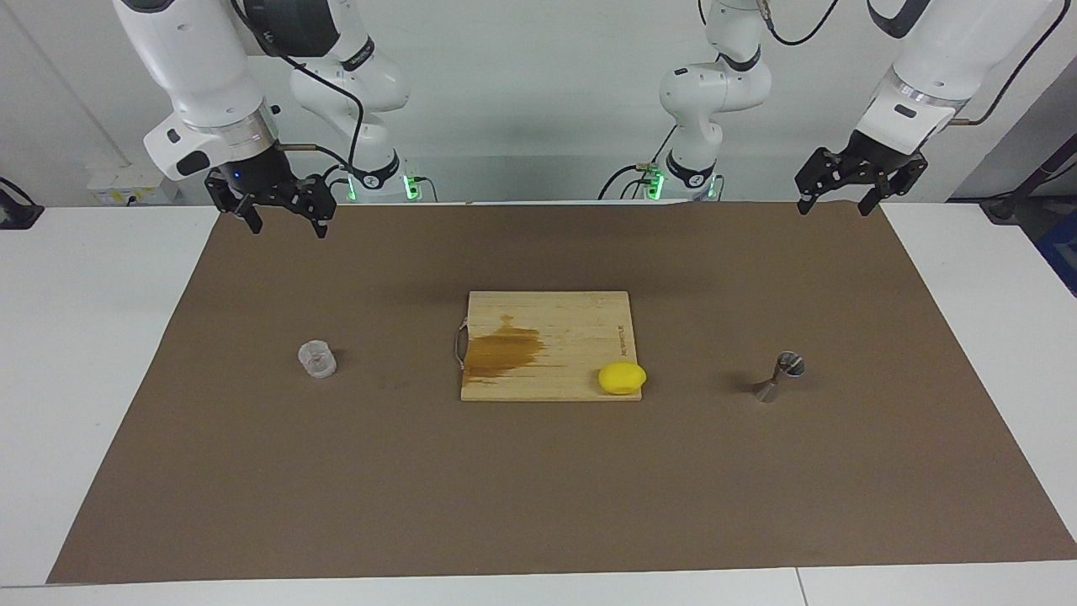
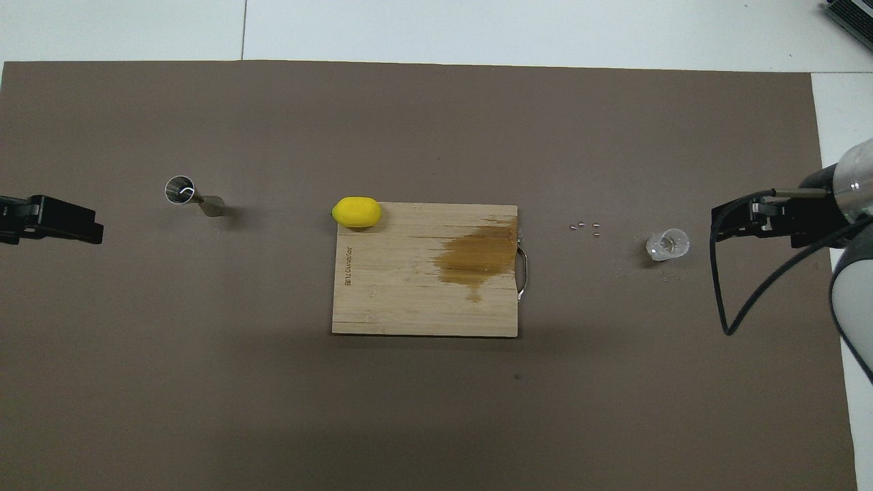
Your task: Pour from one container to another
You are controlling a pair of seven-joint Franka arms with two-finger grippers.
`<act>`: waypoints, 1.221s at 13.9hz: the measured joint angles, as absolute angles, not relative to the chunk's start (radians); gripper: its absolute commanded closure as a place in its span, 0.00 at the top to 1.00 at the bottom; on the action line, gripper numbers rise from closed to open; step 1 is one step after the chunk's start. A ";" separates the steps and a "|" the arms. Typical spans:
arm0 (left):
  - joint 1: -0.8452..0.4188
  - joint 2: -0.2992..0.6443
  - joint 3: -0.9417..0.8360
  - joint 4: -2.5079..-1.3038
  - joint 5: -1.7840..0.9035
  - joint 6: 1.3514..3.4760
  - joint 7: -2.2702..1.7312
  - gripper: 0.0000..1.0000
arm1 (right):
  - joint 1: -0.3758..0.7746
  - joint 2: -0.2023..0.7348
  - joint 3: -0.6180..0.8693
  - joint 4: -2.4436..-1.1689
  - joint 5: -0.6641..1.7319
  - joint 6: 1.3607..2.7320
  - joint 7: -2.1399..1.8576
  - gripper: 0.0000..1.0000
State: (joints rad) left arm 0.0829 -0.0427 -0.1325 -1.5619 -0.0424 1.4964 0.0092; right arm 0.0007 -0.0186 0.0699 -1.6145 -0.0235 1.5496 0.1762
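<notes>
Brown mat: covers the table; everything stands on it.
Facing view, clear cup: one, upright, at 9 o'clock from the wooden board, toward the right arm's end.
Facing view, steel jigger: one, at 3 o'clock from the board, toward the left arm's end, well apart from the cup.
Facing view, lemon: one, on the board's corner at 4 o'clock.
Facing view, right gripper: raised, fingers spread, holding nothing, at 12 o'clock above the cup.
Facing view, left gripper: raised, released, empty, waiting.
Overhead view, cup: at 3 o'clock from the board, just beside the right gripper.
Overhead view, jigger: at 9 o'clock, near the left gripper.
Overhead view, small bits: four or so, between board and cup.
Step in hand: likely reaching for the cup; grip its wall low, keep it level, then tip slowly over the jigger's narrow mouth.
</notes>
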 measured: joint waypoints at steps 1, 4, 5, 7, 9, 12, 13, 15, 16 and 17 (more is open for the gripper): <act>0.083 -0.043 -0.133 -1.562 -0.042 1.496 0.008 1.00 | 0.001 -0.019 0.070 -1.615 -0.023 1.550 0.176 1.00; 0.083 -0.043 -0.133 -1.562 -0.042 1.495 0.008 1.00 | 0.001 -0.019 0.070 -1.615 -0.023 1.550 0.176 1.00; 0.083 -0.043 -0.133 -1.562 -0.042 1.495 0.008 1.00 | 0.001 -0.019 0.070 -1.615 -0.023 1.550 0.176 1.00; 0.083 -0.043 -0.133 -1.562 -0.042 1.494 0.008 1.00 | 0.001 -0.019 0.070 -1.615 -0.023 1.550 0.176 1.00; 0.083 -0.043 -0.133 -1.562 -0.042 1.494 0.008 1.00 | 0.001 -0.019 0.070 -1.615 -0.023 1.550 0.176 1.00; 0.083 -0.043 -0.134 -1.563 -0.042 1.494 0.006 1.00 | 0.001 -0.019 0.070 -1.615 -0.023 1.550 0.176 1.00; 0.083 -0.043 -0.135 -1.565 -0.042 1.495 0.001 1.00 | 0.001 -0.019 0.070 -1.615 -0.023 1.550 0.176 1.00; 0.082 -0.043 -0.136 -1.579 -0.042 1.506 -0.012 1.00 | 0.001 -0.019 0.070 -1.615 -0.023 1.550 0.176 1.00; 0.082 -0.043 -0.137 -1.591 -0.042 1.517 -0.017 1.00 | 0.001 -0.019 0.070 -1.615 -0.023 1.550 0.176 1.00; 0.082 -0.043 -0.137 -1.602 -0.044 1.519 -0.023 1.00 | 0.001 -0.019 0.070 -1.615 -0.023 1.550 0.176 1.00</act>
